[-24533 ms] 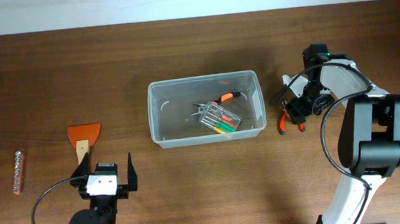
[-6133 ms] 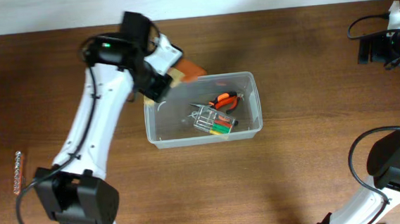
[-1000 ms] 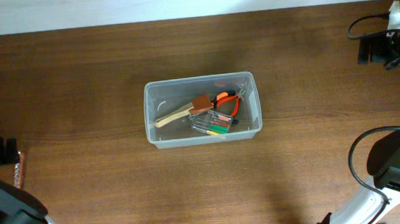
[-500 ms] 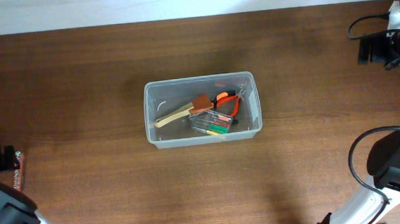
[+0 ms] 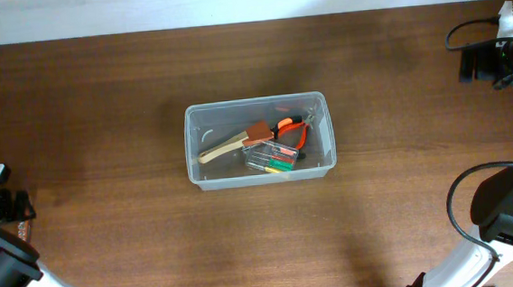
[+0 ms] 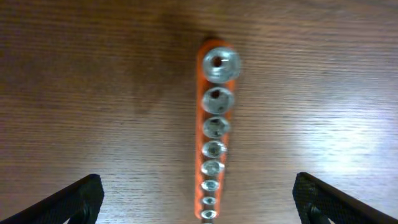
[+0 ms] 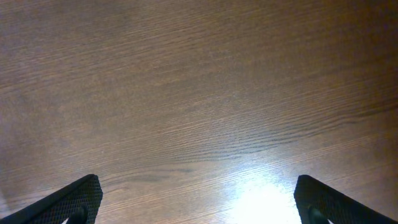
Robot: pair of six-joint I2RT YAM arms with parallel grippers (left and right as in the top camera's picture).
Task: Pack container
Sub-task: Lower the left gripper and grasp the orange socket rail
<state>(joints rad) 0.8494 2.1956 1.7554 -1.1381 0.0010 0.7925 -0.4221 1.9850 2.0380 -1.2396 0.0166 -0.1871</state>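
Since half a second ago our left gripper [image 6: 199, 200] has shifted slightly to hang, fingers [image 6: 81, 198] spread, over the socket rail [image 6: 214, 127], so we judge the pick-up in hand: next drop, pinch it, and carry it to the container [image 5: 190, 157] at the middle of the table [image 5: 100, 100], our right gripper [image 7: 199, 202] idling spread.

The wooden table [image 5: 100, 100] bears the clear container [image 5: 255, 101] and an orange socket rail [image 6: 214, 127].
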